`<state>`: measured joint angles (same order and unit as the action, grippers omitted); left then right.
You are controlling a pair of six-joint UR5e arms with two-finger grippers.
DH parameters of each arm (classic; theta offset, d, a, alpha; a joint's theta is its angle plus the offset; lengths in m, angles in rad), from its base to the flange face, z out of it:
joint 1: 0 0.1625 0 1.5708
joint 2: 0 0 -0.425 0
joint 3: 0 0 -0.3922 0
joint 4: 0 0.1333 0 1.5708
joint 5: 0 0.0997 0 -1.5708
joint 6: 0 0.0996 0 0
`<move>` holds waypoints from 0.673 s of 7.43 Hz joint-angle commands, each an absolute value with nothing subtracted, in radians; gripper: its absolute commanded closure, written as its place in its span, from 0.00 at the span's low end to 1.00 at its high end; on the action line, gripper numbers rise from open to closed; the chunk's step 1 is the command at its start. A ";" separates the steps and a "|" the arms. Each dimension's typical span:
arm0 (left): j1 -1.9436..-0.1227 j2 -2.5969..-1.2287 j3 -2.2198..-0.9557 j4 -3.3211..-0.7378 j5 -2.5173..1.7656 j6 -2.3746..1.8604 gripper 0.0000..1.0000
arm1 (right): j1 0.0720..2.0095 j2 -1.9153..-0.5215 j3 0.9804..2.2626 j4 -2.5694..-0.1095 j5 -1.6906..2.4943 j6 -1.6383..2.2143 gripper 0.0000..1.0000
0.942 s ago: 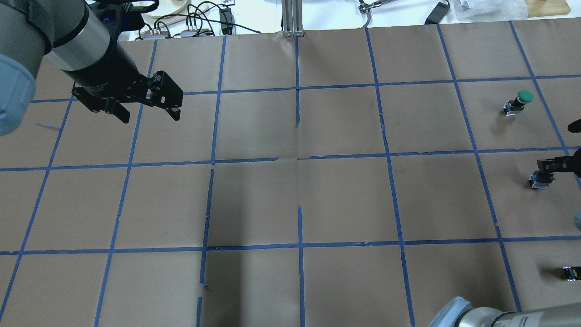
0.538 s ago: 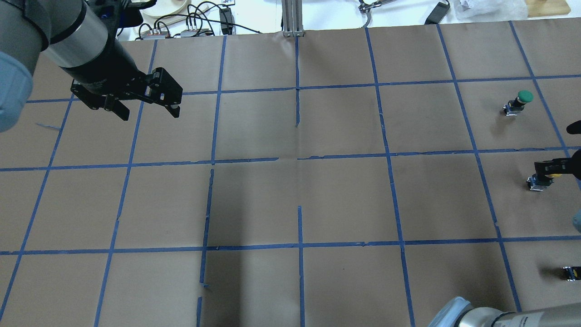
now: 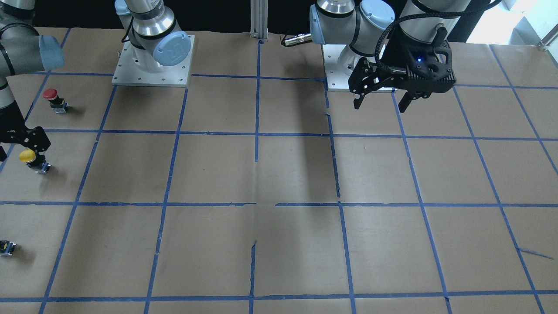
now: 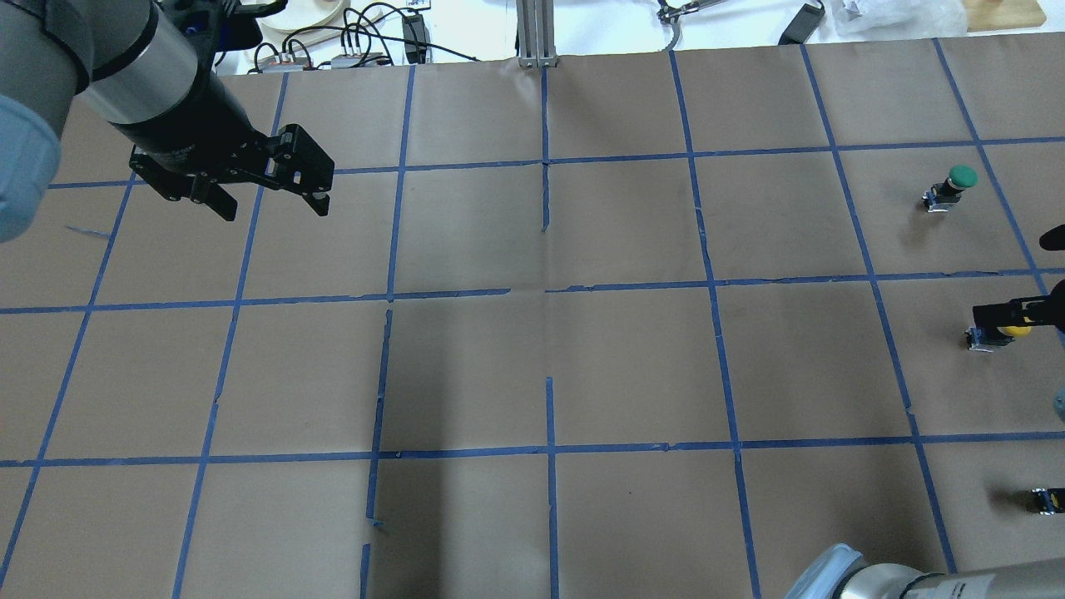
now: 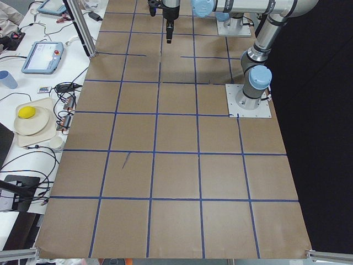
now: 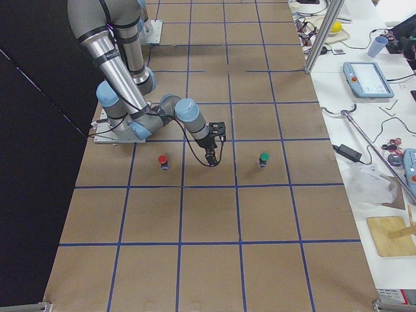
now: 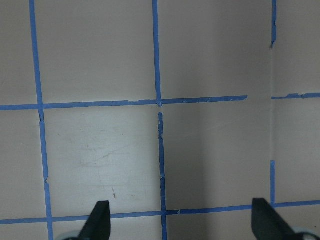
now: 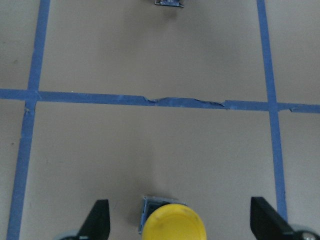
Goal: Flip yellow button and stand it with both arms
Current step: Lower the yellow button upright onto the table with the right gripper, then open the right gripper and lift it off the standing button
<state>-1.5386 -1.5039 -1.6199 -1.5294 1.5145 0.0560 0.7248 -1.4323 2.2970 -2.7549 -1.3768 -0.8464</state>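
The table (image 3: 279,174) holds one yellow button (image 3: 28,156), one red button (image 3: 50,93) and one green button (image 4: 963,175). Both are spread wide: the left hand (image 3: 379,105), and the right hand (image 8: 180,212) over the yellow one.

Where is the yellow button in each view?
Front-facing: yellow button at left edge, mid-height.
Overhead: right edge, mid-height.
Exterior left: cannot make it out.
Exterior right: masked by right claw.
Left wrist: absent.
Right wrist: bottom centre.
Landmark: right claw straddling it.

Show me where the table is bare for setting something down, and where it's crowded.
Bare: the whole middle of the table, from the taped squares under the left hand across to the yellow button. Crowded: only the robot's right edge, where the red button, the yellow button under the open right hand, and the green button line up.
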 commanded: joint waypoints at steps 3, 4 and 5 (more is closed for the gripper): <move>-1.539 -1.503 -1.620 -1.529 1.514 0.061 0.00 | 0.742 -1.483 2.093 -2.350 -1.413 -0.726 0.00; -1.539 -1.503 -1.620 -1.529 1.514 0.061 0.00 | 0.745 -1.496 2.044 -2.257 -1.414 -0.726 0.00; -1.539 -1.503 -1.620 -1.529 1.514 0.061 0.00 | 0.749 -1.506 1.996 -2.168 -1.446 -0.724 0.00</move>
